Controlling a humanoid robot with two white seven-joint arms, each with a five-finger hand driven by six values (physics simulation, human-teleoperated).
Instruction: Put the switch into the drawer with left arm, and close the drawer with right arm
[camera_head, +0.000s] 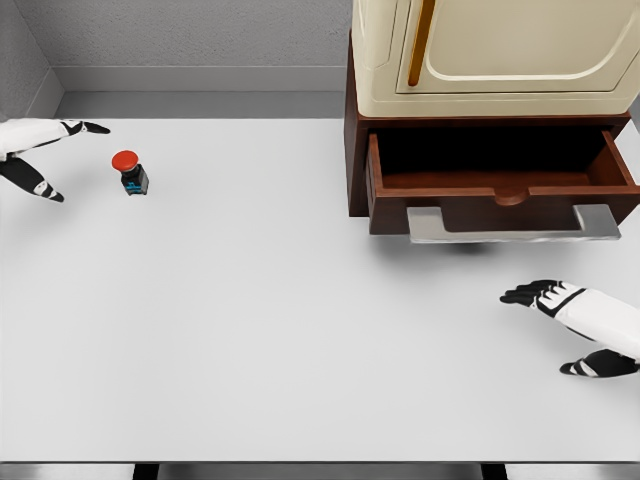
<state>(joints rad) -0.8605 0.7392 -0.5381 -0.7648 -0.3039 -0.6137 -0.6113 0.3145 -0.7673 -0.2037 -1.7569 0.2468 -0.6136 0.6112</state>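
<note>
Switch (129, 172) stands upright, red cap up, on the white table (300, 340), just at three o'clock from the left hand (45, 150), whose fingers spread empty around open air. Bare tabletop runs toward the open drawer (500, 180) at three o'clock. The right hand (575, 330), relaxed and empty, waits at five o'clock below the drawer's handle (512, 224).
</note>
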